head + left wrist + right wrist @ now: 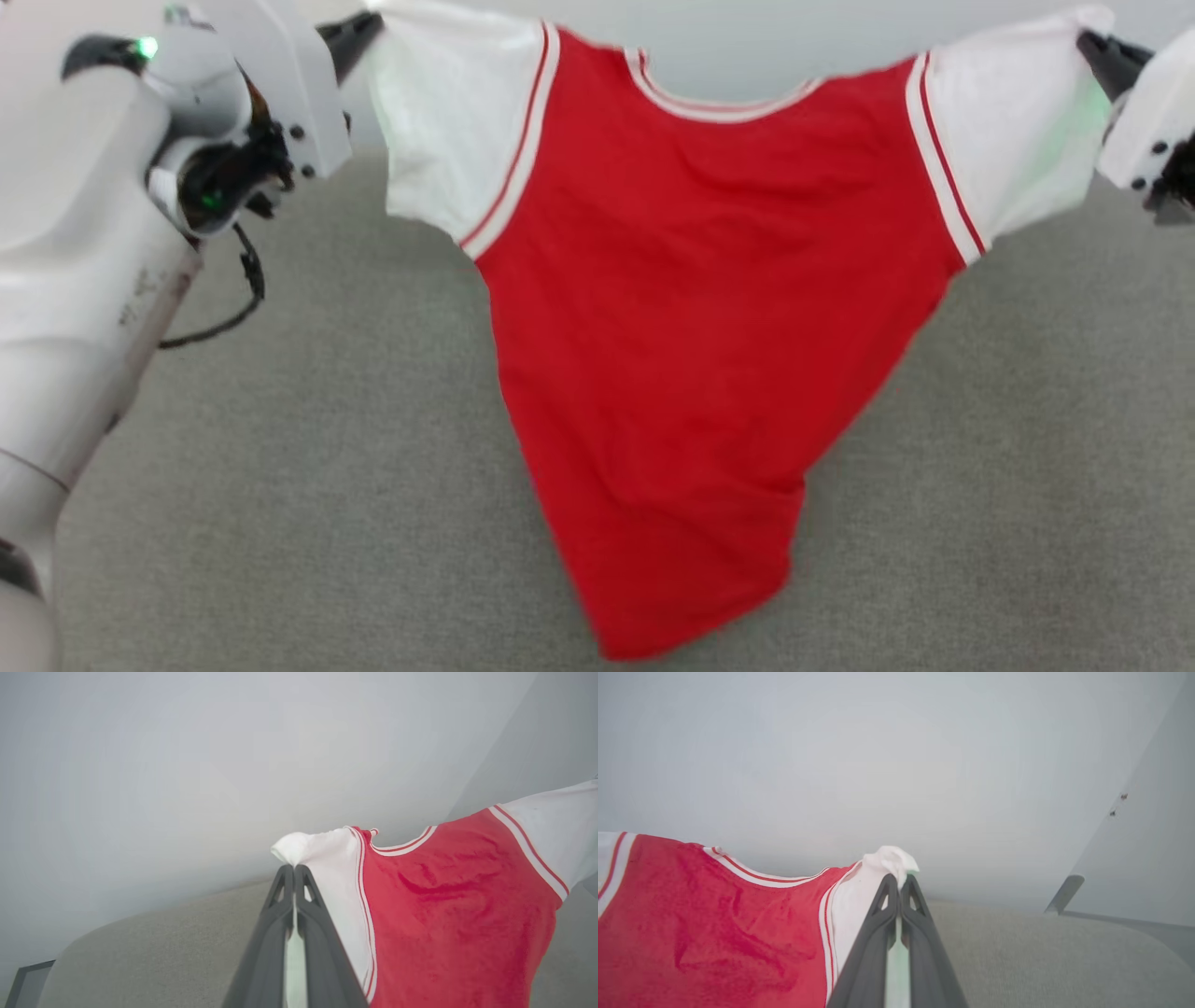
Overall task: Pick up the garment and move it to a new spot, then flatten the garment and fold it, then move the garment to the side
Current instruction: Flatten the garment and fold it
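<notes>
Red jersey (691,308): head view, hung spread over grey carpet (280,467), left gripper (366,26) and right gripper (1090,45) apart at its sleeves. Left wrist view, fingers (271,933) clamped on white sleeve tip (292,851); right wrist view, likewise. Best lowered level and taut, hem first.

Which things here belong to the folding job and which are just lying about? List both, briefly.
Part of the job:
- large red jersey shirt with white short sleeves and striped trim
- left gripper, jaws shut on one sleeve tip
- right gripper, jaws shut on the other sleeve tip

Just there:
- grey carpet-like surface
- pale wall
- dark frame corner
</notes>
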